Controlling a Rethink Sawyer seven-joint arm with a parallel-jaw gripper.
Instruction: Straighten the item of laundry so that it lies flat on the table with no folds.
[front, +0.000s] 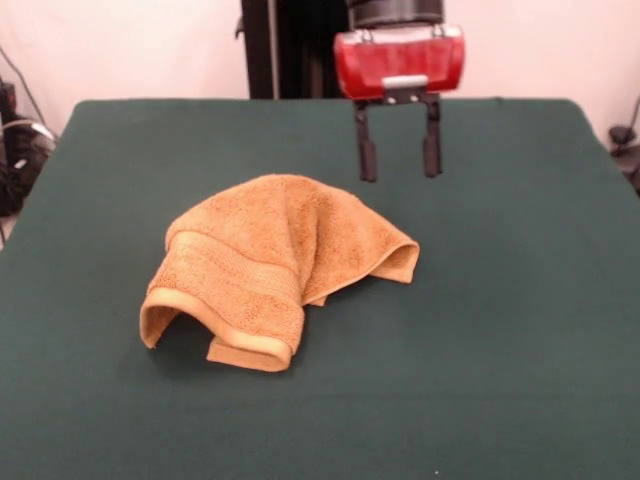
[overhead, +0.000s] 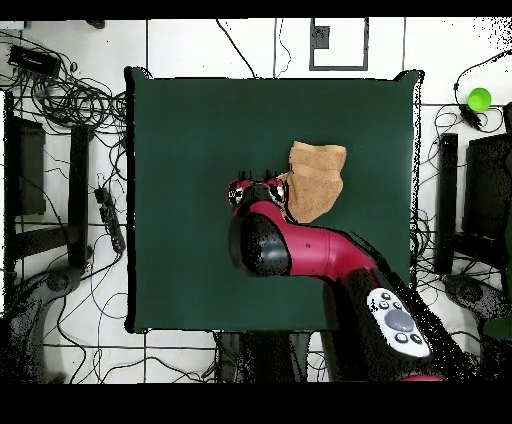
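Heaped near the middle of the dark green surface (front: 520, 330): an orange-tan terry towel (front: 275, 262), bunched into a tent-like mound rather than lying flat. Woven band and hemmed edge curling under at the front, one corner flap reaching out to the side, another folded down against the cloth top. No white label visible from either view.

Risks from here, as a judgement:
- Pinching the mound at its crown and catching several layers at once, so lifting only moves the heap without opening a fold.
- Dragging a curled hem sideways and rolling it further under, given how the front edge is already tucked beneath.
- Closing on too thin a bite of terry and slipping off during a pull, leaving the towel more twisted.
- Pressing down too far beside the mound and snagging the cloth-like top of the surface.

Gripper (front: 400, 158) hanging above the surface just behind the towel in the front view, red housing above two dark fingers (front: 367, 155). Fingers spread moderately wide, parallel, pointing down at a tilt, clear gap between them. Holding nothing, touching neither towel nor surface. In the overhead view, mostly covered by the red and black arm (overhead: 310, 255), alongside the towel's edge.
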